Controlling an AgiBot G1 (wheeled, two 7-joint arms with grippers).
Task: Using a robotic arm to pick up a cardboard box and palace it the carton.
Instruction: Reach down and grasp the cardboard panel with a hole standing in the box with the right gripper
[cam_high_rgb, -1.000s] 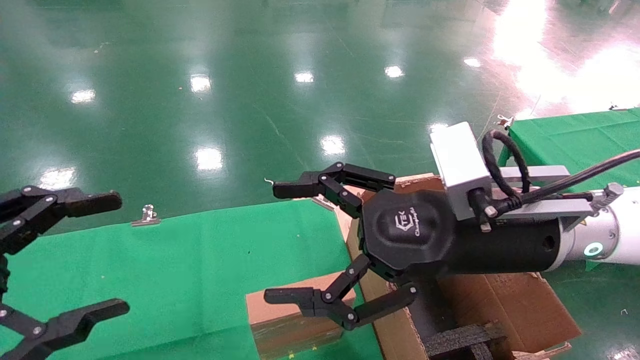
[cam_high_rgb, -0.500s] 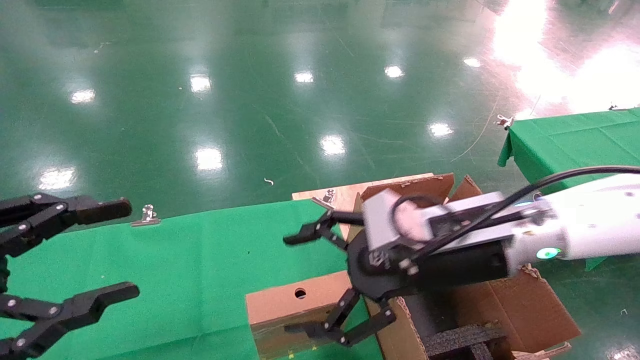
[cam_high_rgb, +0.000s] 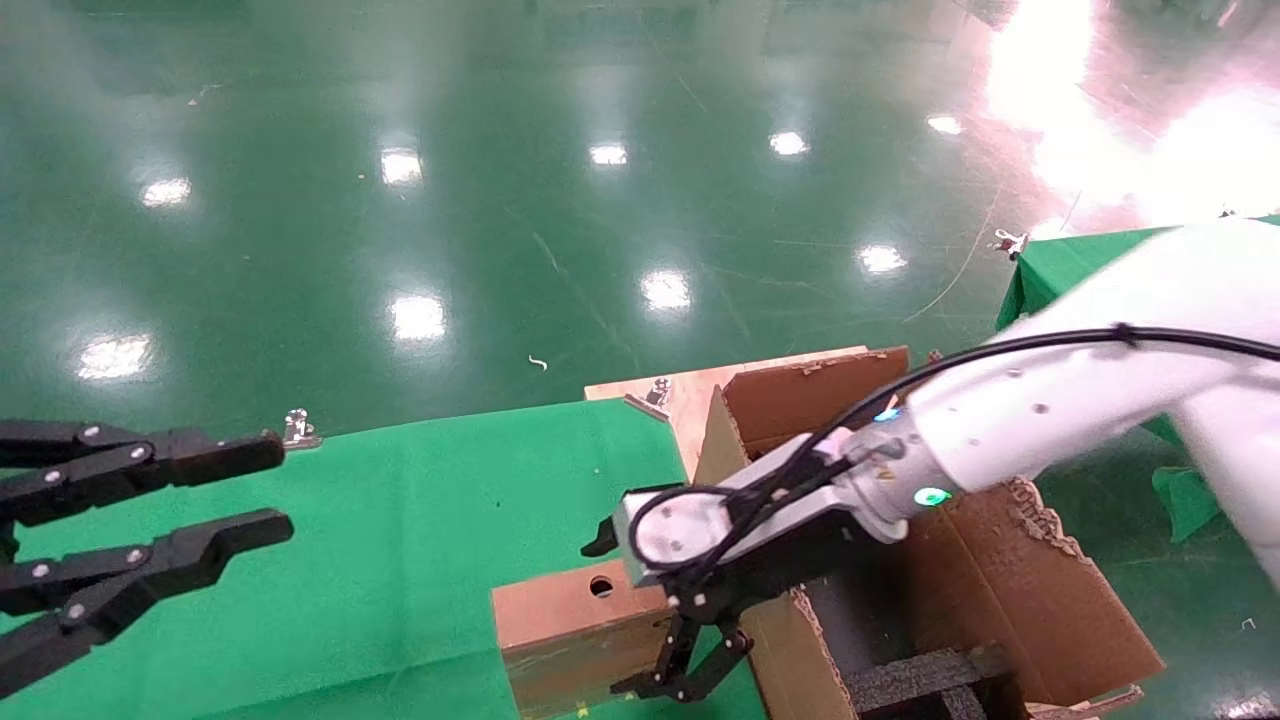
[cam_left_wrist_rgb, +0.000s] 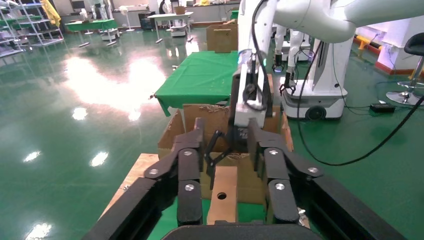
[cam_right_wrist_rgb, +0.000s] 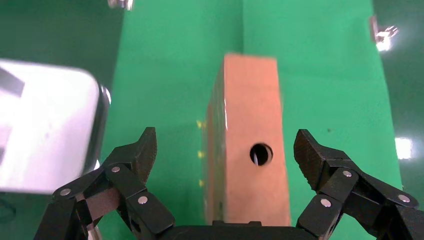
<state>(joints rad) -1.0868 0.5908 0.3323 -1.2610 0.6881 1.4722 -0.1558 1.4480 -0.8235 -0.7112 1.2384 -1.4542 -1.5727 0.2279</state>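
Observation:
The small brown cardboard box (cam_high_rgb: 560, 625) with a round hole lies on the green cloth beside the carton; it also shows in the left wrist view (cam_left_wrist_rgb: 223, 192) and the right wrist view (cam_right_wrist_rgb: 250, 150). The white robotic arm (cam_high_rgb: 1050, 420) reaches down from the right. My right gripper (cam_high_rgb: 625, 615) is open and straddles the box's end nearest the carton, one finger on each side, not touching (cam_right_wrist_rgb: 226, 137). The carton (cam_high_rgb: 1000, 590) with ragged flaps and black foam (cam_high_rgb: 920, 680) stands right of the box. My left gripper (cam_high_rgb: 272, 488) is closing and empty, hovering at the left.
The green cloth table (cam_high_rgb: 400, 520) carries metal clips (cam_high_rgb: 297, 428) on its far edge. A wooden board (cam_high_rgb: 690, 390) lies behind the carton. A second green table (cam_high_rgb: 1060, 270) stands at the far right. Glossy green floor lies beyond.
My right arm has swung down and turned over, bringing its open gripper from above the carton's edge down around the box. My left gripper's fingers stand closer together.

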